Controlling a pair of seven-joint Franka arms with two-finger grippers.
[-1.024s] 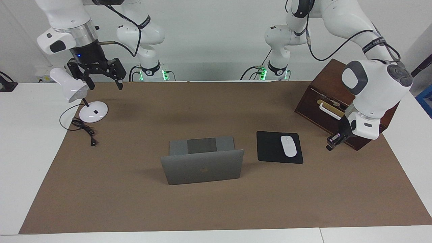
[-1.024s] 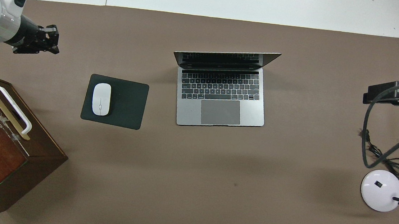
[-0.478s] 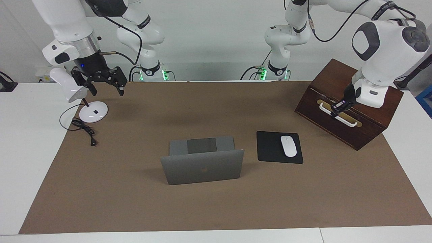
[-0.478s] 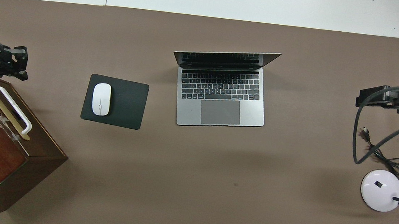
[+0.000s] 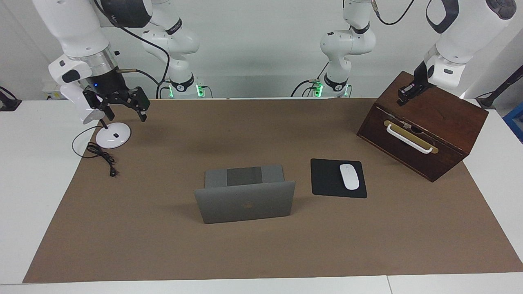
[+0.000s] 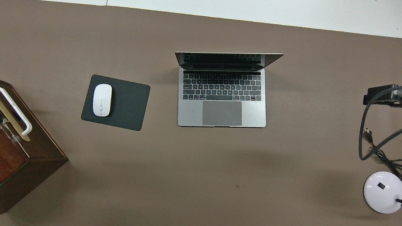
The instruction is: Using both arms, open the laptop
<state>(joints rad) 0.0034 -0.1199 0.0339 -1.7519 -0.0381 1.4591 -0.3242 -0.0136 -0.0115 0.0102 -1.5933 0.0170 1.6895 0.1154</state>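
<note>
Both claws are up in the air and away from the task's thing. Left claw [image 5: 402, 99] hangs over the top of the wooden box [image 5: 441, 112] at the left arm's end of the worktop [image 5: 24, 171]; a second ago it was low in front of the box by the white handle [image 5: 408, 139], so it has risen and pulled back toward the robots. Whether its fingers are apart or together I cannot tell. Right claw [image 5: 119, 107] hovers with its fingers spread apart and nothing between them, over the brown mat [image 5: 367, 245] just beside the white desk lamp [image 5: 88, 108] and its round base [image 5: 113, 135]; it has drifted only slightly toward the lamp.

The laptop [image 5: 244, 195] stands in the middle of the mat, well apart from either claw. Its lid is raised steeply, logo side away from the robots, and the overhead view shows the keyboard [image 6: 221, 88] and trackpad bare. It sits in the same spot and at the same lid angle as a second ago. Beside it toward the left arm's end lies the black mouse pad [image 5: 327, 179] with the white mouse [image 5: 349, 176] on it.

I judge the opening as done: both arms look to be retreating to rest, and nothing remains on the laptop
</note>
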